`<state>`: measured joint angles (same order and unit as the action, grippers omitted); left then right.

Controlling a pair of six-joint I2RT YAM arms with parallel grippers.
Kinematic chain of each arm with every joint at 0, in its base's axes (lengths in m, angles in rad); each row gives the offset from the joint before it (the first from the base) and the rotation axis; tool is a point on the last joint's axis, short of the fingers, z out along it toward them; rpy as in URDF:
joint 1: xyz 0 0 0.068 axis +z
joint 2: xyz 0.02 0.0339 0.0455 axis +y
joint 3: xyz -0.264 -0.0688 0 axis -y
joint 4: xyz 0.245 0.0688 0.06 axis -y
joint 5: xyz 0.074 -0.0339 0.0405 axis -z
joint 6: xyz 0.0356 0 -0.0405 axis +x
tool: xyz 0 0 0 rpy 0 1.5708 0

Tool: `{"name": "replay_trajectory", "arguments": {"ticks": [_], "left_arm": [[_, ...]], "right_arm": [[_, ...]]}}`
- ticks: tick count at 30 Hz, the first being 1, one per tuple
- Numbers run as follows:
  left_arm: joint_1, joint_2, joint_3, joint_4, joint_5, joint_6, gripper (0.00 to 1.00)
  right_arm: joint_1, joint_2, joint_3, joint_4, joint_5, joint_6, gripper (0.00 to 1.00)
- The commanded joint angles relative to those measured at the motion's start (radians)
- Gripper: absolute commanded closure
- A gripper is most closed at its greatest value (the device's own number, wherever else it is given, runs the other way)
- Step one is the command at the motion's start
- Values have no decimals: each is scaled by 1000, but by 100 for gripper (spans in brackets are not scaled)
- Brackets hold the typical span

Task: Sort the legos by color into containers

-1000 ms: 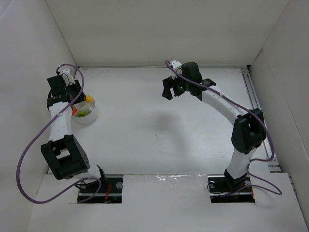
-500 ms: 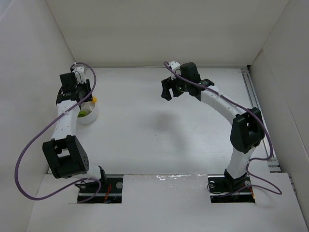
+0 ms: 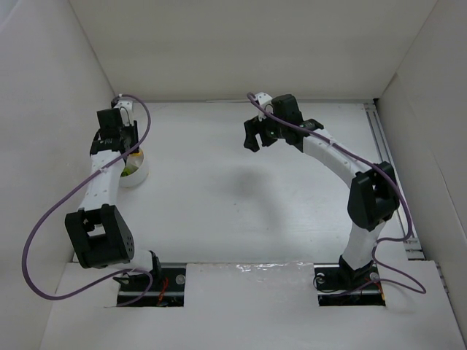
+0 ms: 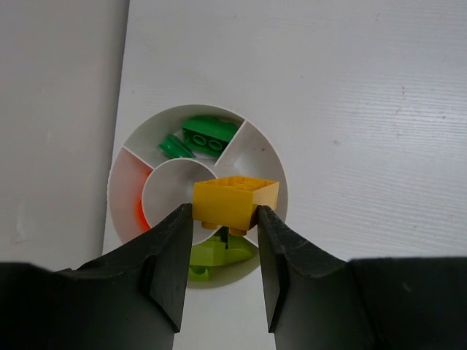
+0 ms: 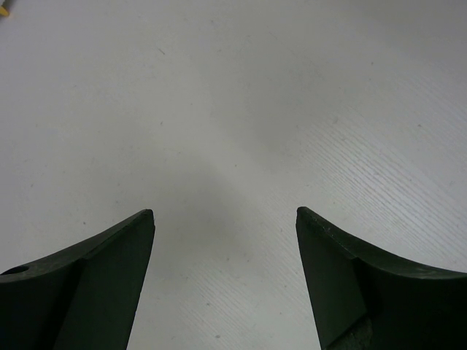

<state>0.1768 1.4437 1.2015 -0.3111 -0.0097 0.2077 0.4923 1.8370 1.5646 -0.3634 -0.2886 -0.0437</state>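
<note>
My left gripper (image 4: 225, 210) is shut on a yellow lego (image 4: 235, 198) and holds it above a round white container (image 4: 282, 191) split into compartments. Two green legos (image 4: 201, 137) lie in its far compartment, lime legos (image 4: 217, 255) in the near one, and a red-orange one (image 4: 140, 216) shows at the left. The middle well (image 4: 169, 191) looks bare. From above, the left gripper (image 3: 125, 149) hangs over the container (image 3: 141, 173) at the far left. My right gripper (image 3: 253, 135) stands open over bare table, with nothing between its fingers (image 5: 117, 255).
The white left wall (image 4: 51, 109) rises right beside the container. A tiny yellow speck (image 5: 4, 10) sits at the top-left corner of the right wrist view. A metal rail (image 3: 385, 153) runs along the table's right side.
The left arm has shifted slightly to the right, its gripper still over the container. The right arm has hardly moved.
</note>
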Motion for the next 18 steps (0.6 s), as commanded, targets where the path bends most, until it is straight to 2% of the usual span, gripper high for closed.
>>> {"name": "replay_trajectory", "arguments": {"ticks": [1,18], "left_arm": [[1,-19,41,27,-52,22,84],[-39,18,41,37,-82,22,84]], "right_arm": [[9,5,48,14,-12,13,17],[0,15,66,14,-21,13,17]]}}
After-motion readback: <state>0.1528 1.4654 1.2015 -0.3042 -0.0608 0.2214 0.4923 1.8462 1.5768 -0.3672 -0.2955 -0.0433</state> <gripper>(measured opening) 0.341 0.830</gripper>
